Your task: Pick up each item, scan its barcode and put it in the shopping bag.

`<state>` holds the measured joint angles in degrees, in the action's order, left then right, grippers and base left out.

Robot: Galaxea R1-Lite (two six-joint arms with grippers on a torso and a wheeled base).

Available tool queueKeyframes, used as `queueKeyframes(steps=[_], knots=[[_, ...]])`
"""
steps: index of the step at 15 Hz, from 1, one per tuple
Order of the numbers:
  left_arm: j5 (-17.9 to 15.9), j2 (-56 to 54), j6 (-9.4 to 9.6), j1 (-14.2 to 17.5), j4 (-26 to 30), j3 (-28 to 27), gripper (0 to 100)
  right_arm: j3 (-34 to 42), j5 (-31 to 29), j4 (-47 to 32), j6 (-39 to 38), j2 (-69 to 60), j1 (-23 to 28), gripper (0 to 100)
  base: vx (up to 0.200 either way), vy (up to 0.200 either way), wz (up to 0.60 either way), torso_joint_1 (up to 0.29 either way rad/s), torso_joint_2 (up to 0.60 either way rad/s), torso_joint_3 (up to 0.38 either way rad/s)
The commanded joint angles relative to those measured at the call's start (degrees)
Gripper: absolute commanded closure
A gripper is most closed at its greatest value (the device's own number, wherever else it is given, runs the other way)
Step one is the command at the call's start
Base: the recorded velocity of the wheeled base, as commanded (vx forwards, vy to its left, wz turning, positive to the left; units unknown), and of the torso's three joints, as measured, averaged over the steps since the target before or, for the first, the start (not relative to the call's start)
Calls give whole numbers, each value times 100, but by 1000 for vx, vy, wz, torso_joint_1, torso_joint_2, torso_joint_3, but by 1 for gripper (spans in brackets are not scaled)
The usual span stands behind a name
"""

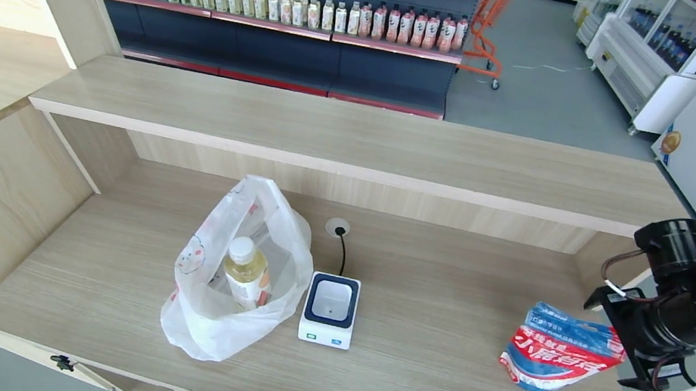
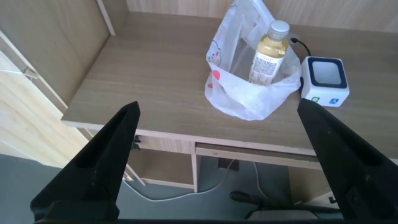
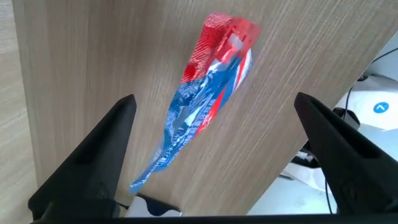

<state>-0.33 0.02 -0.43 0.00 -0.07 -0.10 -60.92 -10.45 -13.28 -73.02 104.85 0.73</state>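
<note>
On the desk, a white barcode scanner sits near the middle. It has a dark-framed window on top and small green and blue marks on its front face. Its black cable runs toward 12 o'clock into a round grommet.

Just beside the scanner at 9 o'clock is the shopping bag, thin translucent white plastic with its mouth open. A small cartoon print with pink-red patches shows on its side, too small to read. Upright inside it is a bottle of pale yellow drink with a white cap. The label carries fine print that is not legible.

Well apart at 3 o'clock, near the desk's right end, is a snack pouch. It is blue above and has a red band with large white lettering. Whether it lies flat or leans I cannot tell.

The right end effector hangs over this pouch with its fingers spread wide on either side of it, holding nothing. The left end effector is off the desk's near edge at about 7 o'clock from the bag, also wide apart and empty.

Beyond the desk at 12 o'clock are shelves of bottled drinks, and at 2 o'clock chest freezers.
</note>
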Motion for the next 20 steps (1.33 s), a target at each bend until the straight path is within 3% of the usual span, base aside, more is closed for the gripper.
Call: queueKeyframes(steps=[1, 7, 11, 12, 16, 20], knots=[[-2, -2, -1, 0, -1, 1, 0, -447, -28, -8, -2, 686, -82, 0, 0, 0, 0, 0, 0, 0], [-2, -2, -1, 0, -1, 1, 0, -509, -502, 185, 341, 1635, -451, 0, 0, 0, 0, 0, 0, 0], [-2, -2, -1, 0, -1, 1, 0, -544, -722, 958, 895, 1943, -495, 0, 0, 0, 0, 0, 0, 0], [-2, -2, -1, 0, -1, 1, 0, -562, -739, 976, 1150, 1987, -495, 100, 0, 0, 0, 0, 0, 0], [-2, -2, -1, 0, -1, 1, 0, -474, -1153, 976, 1862, 2145, -609, 100, 0, 0, 0, 0, 0, 0], [-2, -2, -1, 0, -1, 1, 0, -483, -1144, 1064, 2468, 1776, -785, 100, 0, 0, 0, 0, 0, 0]])
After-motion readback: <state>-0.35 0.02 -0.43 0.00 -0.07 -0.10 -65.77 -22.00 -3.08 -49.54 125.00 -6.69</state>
